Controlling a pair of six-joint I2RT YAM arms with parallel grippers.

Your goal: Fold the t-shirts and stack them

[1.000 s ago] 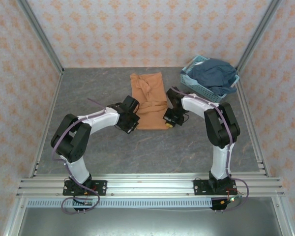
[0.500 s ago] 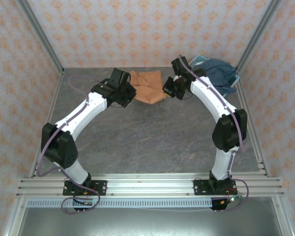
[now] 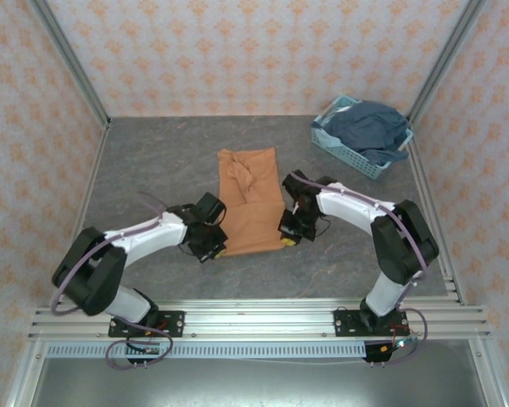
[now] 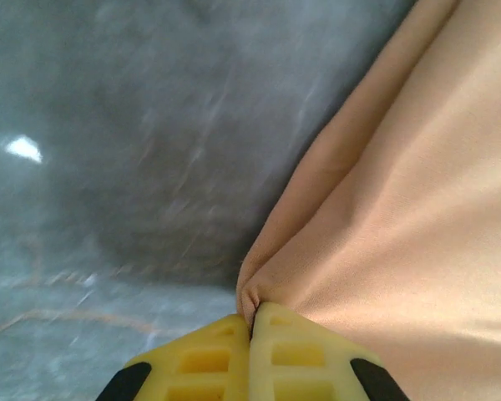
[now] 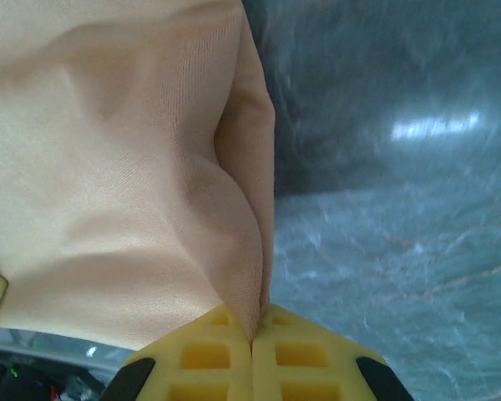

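Orange t-shirt (image 3: 250, 199) is laid lengthwise on the grey worktop (image 3: 153, 170), between the two arms, with a bunched fold toward its far end. Only plain orange fabric is presented; which face is up cannot be told.

Left gripper (image 3: 215, 248) is placed at the near-left corner, right gripper (image 3: 287, 235) at the near-right corner. In the top view both corners are covered by the wrist housings, so the contact itself is hidden there.

Left wrist view: yellow fingers (image 4: 204, 355) are pressed together, a pinch of the shirt's edge clamped between the tips. The finger bases are cut off by the lower frame edge and the worktop is smeared.

Right wrist view: fingers (image 5: 301, 359) likewise clenched on a fold of fabric — the cloth is drawn up taut from the tips.

Far right: a light-blue basket (image 3: 343, 151) is noted, heaped with dark blue cloth (image 3: 369, 127); separate items cannot be made out.
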